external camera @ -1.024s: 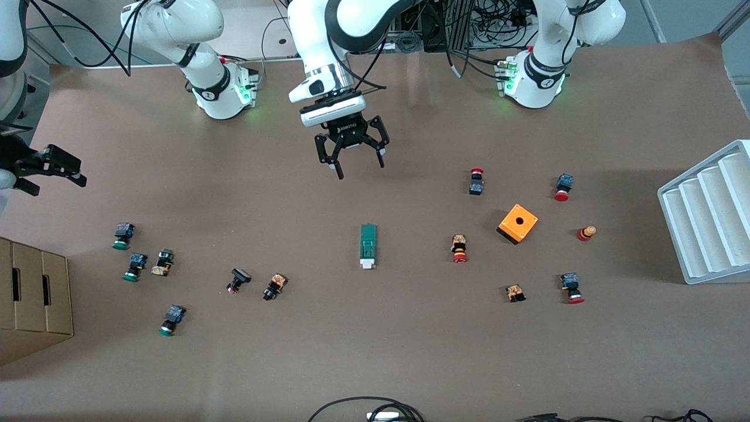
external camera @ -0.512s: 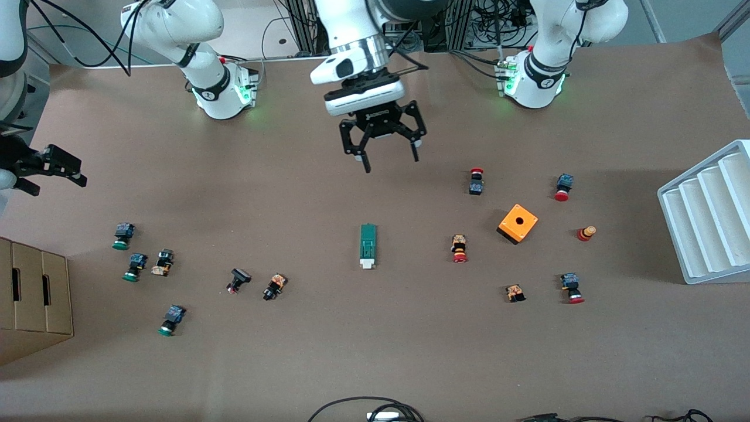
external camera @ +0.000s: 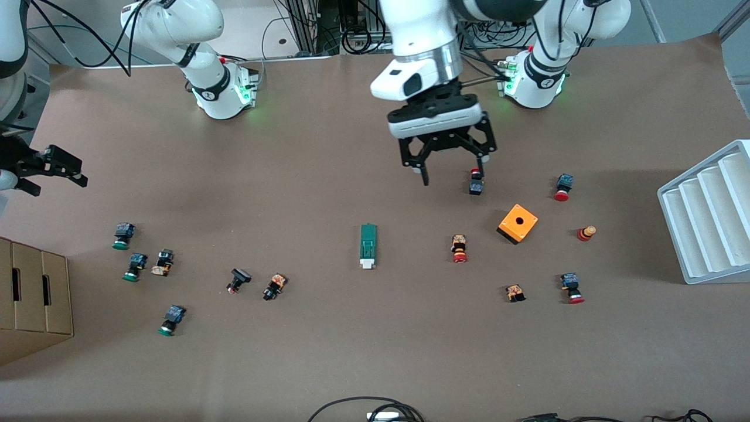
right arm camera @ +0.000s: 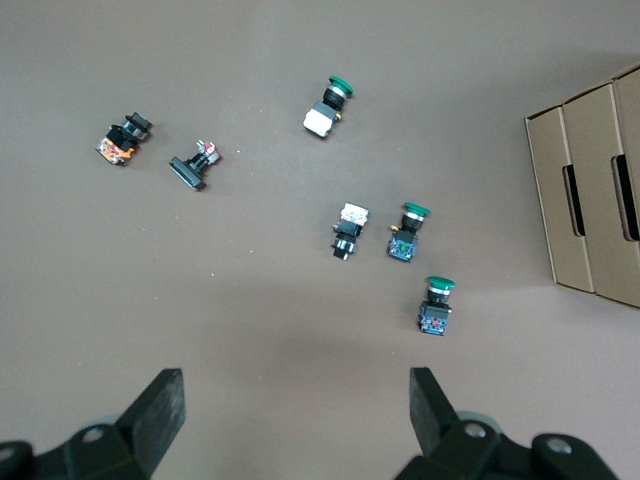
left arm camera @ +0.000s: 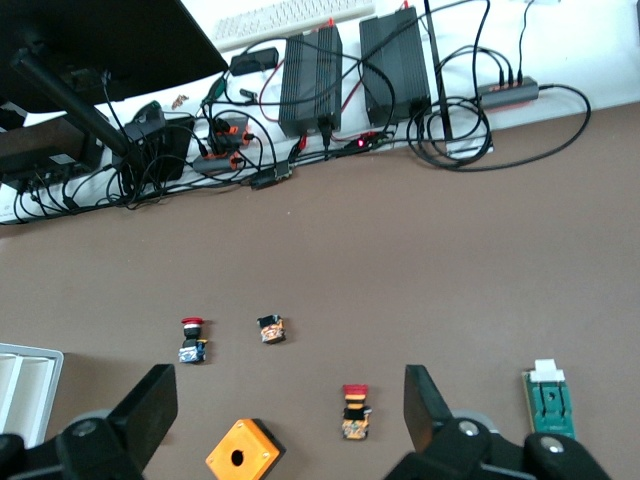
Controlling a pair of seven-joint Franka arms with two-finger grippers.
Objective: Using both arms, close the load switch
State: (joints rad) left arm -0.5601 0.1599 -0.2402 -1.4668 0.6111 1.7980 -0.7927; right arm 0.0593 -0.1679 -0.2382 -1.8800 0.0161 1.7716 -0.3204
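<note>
The load switch (external camera: pixel 367 246) is a narrow green block with a white end piece, lying flat mid-table; it also shows at the edge of the left wrist view (left arm camera: pixel 550 405). My left gripper (external camera: pixel 451 174) hangs open and empty above the table, over the patch beside a red-capped push button (external camera: pixel 476 181), toward the left arm's end from the switch. In its wrist view the left gripper (left arm camera: pixel 288 390) frames an orange box (left arm camera: pixel 239 460) and a red button (left arm camera: pixel 354 411). My right gripper (external camera: pixel 55 176) waits open at the right arm's end, and its wrist view shows the right gripper (right arm camera: pixel 296 385) over a table with green-capped buttons.
The orange box with a hole (external camera: pixel 518 223) and several red-capped buttons lie toward the left arm's end, with a white stepped rack (external camera: pixel 709 217) at that edge. Green-capped buttons (right arm camera: pixel 410 232) and a cardboard box (external camera: pixel 32 299) sit at the right arm's end.
The left gripper has swung from over the middle of the table toward the left arm's end, staying open. The right arm and the load switch have not moved.
</note>
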